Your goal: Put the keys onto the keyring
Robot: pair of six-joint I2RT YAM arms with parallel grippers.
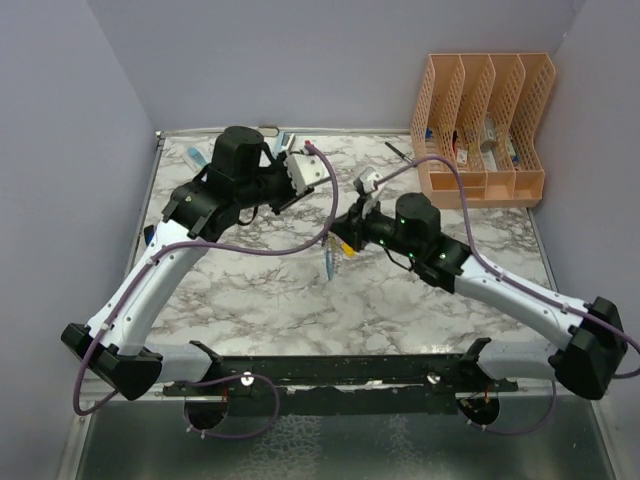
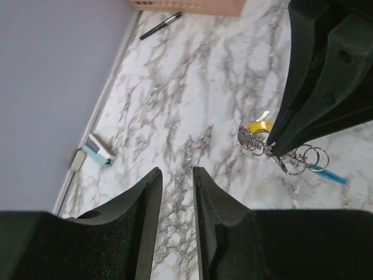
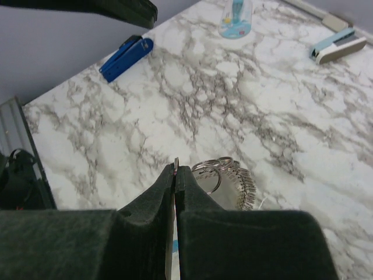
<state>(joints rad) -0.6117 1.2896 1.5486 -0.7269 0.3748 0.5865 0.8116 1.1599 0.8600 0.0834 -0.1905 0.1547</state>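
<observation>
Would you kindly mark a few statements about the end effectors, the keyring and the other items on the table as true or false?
1. The right end effector is pinched shut on the keyring. True.
2. The left end effector holds the yellow key. False: its fingers stand slightly apart with nothing between them, and the yellow key shows right by the keyring.
3. The black pen lies on the table near the orange organizer. True.
4. The blue-handled tool stands in the organizer. False: it lies on the marble table.
</observation>
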